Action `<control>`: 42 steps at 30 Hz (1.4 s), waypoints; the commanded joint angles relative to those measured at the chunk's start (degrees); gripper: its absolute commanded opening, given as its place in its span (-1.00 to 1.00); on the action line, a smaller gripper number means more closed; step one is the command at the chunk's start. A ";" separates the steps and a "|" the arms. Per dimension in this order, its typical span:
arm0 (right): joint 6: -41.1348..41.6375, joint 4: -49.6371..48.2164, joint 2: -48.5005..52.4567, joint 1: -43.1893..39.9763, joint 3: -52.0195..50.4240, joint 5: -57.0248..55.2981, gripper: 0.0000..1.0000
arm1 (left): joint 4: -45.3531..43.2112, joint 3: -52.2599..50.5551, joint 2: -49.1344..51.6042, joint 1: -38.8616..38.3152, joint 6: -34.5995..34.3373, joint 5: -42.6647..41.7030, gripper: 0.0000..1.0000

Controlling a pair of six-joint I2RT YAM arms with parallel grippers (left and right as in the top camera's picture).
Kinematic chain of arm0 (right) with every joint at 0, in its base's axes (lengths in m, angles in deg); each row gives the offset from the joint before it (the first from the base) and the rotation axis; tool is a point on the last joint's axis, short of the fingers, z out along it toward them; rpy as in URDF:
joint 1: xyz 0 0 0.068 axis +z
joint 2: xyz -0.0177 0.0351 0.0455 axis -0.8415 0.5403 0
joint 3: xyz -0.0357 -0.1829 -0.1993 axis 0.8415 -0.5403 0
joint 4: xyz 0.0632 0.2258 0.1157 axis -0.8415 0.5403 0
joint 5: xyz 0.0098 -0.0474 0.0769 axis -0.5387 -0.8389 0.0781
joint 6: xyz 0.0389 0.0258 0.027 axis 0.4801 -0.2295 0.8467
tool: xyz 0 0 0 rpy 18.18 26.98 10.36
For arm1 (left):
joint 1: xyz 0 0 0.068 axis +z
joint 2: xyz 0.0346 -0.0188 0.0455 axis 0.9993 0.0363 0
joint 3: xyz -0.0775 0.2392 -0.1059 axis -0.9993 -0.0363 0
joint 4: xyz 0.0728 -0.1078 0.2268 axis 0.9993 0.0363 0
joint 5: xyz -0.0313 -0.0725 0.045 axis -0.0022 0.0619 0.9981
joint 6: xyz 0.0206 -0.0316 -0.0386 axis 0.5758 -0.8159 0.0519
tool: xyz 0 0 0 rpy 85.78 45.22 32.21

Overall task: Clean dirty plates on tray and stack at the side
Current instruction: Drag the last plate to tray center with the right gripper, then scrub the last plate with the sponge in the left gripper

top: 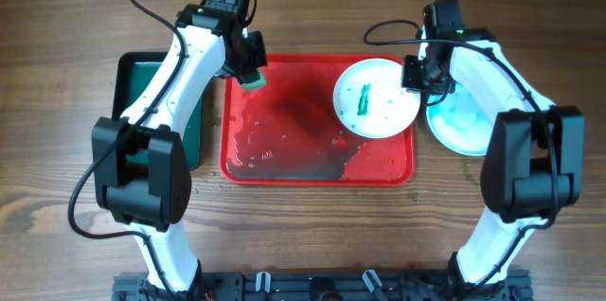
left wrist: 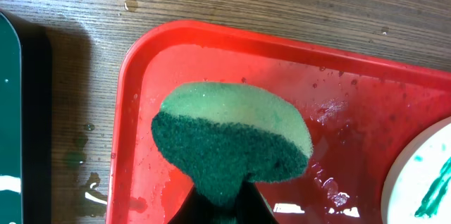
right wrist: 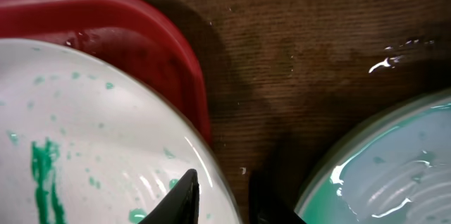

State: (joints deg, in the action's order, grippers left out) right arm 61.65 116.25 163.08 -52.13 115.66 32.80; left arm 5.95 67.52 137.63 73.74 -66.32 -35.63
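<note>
The red tray [top: 284, 164] lies mid-table, wet with puddles. A white plate [top: 383, 112] with a green streak and specks sits at its far right corner, overhanging the right rim. My right gripper [top: 417, 74] straddles that plate's right rim [right wrist: 84, 111], one finger on its face and one outside, closing on it [right wrist: 229, 199]. A pale aqua plate [top: 459, 121], wet and shiny, rests on the table right of the tray [right wrist: 394, 168]. My left gripper [top: 248, 66] is shut on a green sponge [left wrist: 232, 139] above the tray's far left corner [left wrist: 394, 90].
A smaller dark green tray [top: 142, 93] lies left of the red tray, partly under my left arm. Water drops sit on the wooden table near the red tray's left edge [left wrist: 88, 182]. Both arms reach in from the near edge.
</note>
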 commanded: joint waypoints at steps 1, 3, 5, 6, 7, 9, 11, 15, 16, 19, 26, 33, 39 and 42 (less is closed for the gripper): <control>-1.11 -0.42 1.64 -0.37 -0.46 -1.33 -0.52 | 0.04 0.68 -0.61 0.15 -0.48 -0.63 -0.92; -1.09 0.50 1.66 -0.35 -0.44 -0.66 -0.71 | 0.04 0.68 -0.61 0.15 -0.48 -0.66 -0.92; -1.11 1.90 1.66 -0.26 -0.44 2.29 -0.91 | 0.07 0.68 -0.61 0.15 -0.48 -0.63 -0.92; -1.11 2.60 1.55 -0.20 -0.39 4.37 -0.91 | 0.04 0.68 -0.61 0.15 -0.48 -0.66 -0.92; -1.14 3.37 1.25 0.04 -0.31 6.29 -0.91 | 0.04 0.68 -0.61 0.15 -0.48 -0.66 -0.92; -1.07 4.70 0.00 1.33 -0.26 8.46 -0.91 | 0.04 0.68 -0.61 0.15 -0.48 -0.66 -0.92; -1.07 5.05 -1.44 4.00 -0.26 8.98 -0.91 | 0.04 0.68 -0.61 0.15 -0.48 -0.66 -0.92; -2.91 2.29 -1.70 12.02 -0.28 10.12 -0.91 | 0.07 0.68 -0.61 0.15 -0.48 -0.66 -0.92; -4.07 1.14 -1.66 13.86 -0.28 9.38 -0.91 | 0.07 0.68 -0.61 0.15 -0.48 -0.66 -0.92; -5.51 -1.86 0.11 17.86 -0.28 7.50 -0.86 | 0.33 0.68 -0.61 0.15 -0.24 -0.66 -0.92; 15.43 -0.31 1.55 16.94 -0.44 18.86 -0.19 | 1.64 0.57 -0.59 0.15 -0.28 -3.19 -0.92; 19.82 -2.03 2.84 17.92 -4.90 15.23 -0.40 | 2.95 0.57 -0.59 -2.58 -0.26 -4.04 -0.92; 12.41 -0.22 -3.32 17.55 -1.38 17.68 -0.43 | 2.82 0.57 -0.59 -3.87 -0.20 -3.80 -0.92; 13.20 3.85 -5.84 17.05 -1.60 10.08 -0.35 | 2.84 0.57 -0.59 -3.89 -0.02 -3.82 -0.92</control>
State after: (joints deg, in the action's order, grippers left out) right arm 75.28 118.59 159.82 -34.62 112.77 48.95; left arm 8.77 67.52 137.63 69.61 -66.30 -38.99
